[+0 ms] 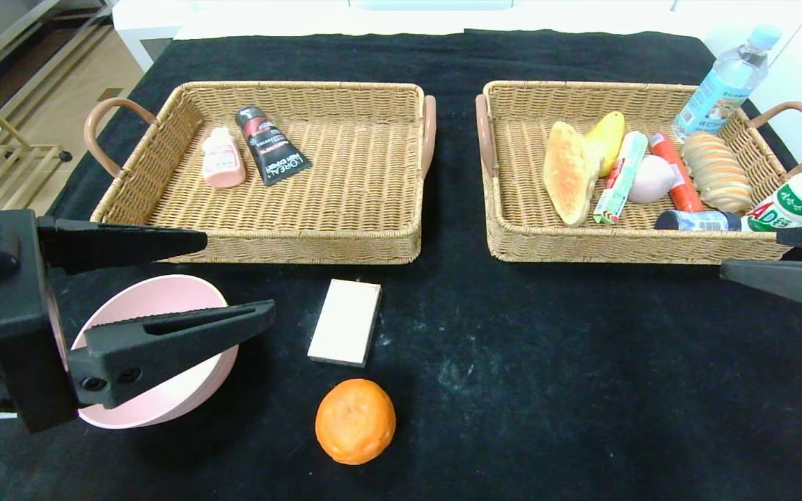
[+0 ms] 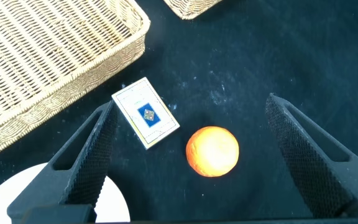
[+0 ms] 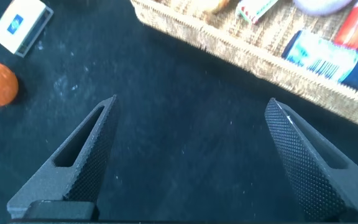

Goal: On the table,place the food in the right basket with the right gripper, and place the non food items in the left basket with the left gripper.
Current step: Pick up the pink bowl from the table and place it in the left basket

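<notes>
Left gripper (image 1: 237, 278) hangs wide open over the round pink bowl (image 1: 157, 390) at the table's near left — holding nothing. The round orange fruit (image 1: 355, 421) and small white rectangular box (image 1: 344, 321) sit on the black cloth in front of the left wicker basket (image 1: 345, 236). Right gripper (image 3: 188, 149) hovers by the right wicker basket (image 1: 624, 247), also spread wide and empty.

Both baskets (image 1: 345, 240) are rough woven wicker, the desk (image 1: 547, 362) has matt black cloth, bowl (image 1: 157, 403) looks smooth plastic.
</notes>
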